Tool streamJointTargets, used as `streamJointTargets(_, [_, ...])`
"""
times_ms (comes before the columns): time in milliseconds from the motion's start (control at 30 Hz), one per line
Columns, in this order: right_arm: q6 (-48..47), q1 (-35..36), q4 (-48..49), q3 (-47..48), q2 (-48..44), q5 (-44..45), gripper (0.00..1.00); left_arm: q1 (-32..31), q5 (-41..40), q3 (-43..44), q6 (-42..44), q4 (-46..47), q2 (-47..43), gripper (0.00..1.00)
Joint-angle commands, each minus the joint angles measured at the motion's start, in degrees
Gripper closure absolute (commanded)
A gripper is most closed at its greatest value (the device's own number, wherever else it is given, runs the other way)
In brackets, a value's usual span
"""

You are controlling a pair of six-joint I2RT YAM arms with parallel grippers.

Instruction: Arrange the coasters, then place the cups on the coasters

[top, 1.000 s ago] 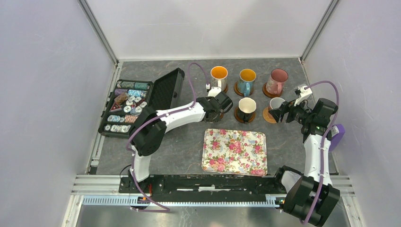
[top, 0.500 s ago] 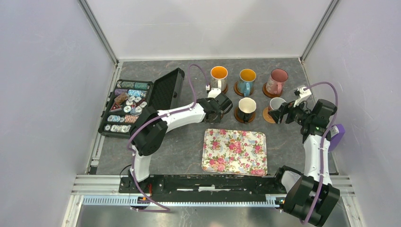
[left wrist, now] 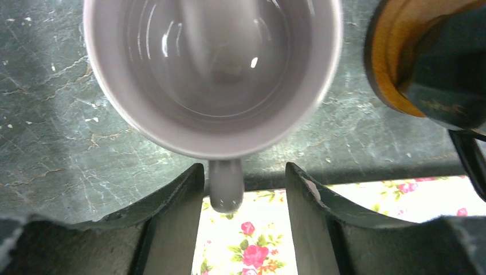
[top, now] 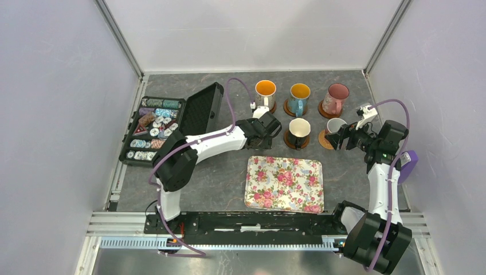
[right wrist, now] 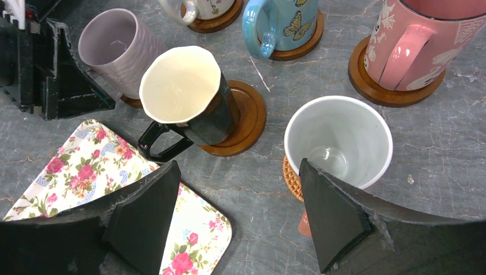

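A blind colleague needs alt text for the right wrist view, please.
A white mug on a tan coaster, before the open right gripper. Beyond: black mug, lilac mug, blue mug, pink mug on brown coasters; floral tray at left.

No lettering, label, brand or number can be read anywhere in these views.

Floral tray (top: 284,184): rectangular, cream with pink roses, lying flat near the table's front edge.
Case (top: 202,110): black, open, by the left edge, lid raised.
Poker chips (top: 153,127): multicoloured, inside the case.
Table (top: 223,172): dark grey, stone-patterned.
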Motion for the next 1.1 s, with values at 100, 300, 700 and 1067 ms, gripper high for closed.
streamJointTargets(100, [-0.77,-0.25,0.83,0.12,0.27,-0.31,0.17,-1.40,3.91,-0.67,4.45,5.89,-3.93,0.44])
streamJointTargets(300, [-2.18,-0.25,-0.40,0.53,0.64,-0.32,0.17,-1.41,5.85,-1.55,7.22,7.51,-5.16,0.41])
streamJointTargets(700, [-34.27,-0.33,-28.02,9.50,2.76,2.24,0.17,-1.32,9.31,-11.85,28.33,12.79,-19.69,0.09])
streamJointTargets(1067, [-54.12,-0.25,-37.05,-3.98,-2.94,15.05,0.18,-1.39,23.31,-26.86,52.52,21.40,-32.39,0.00])
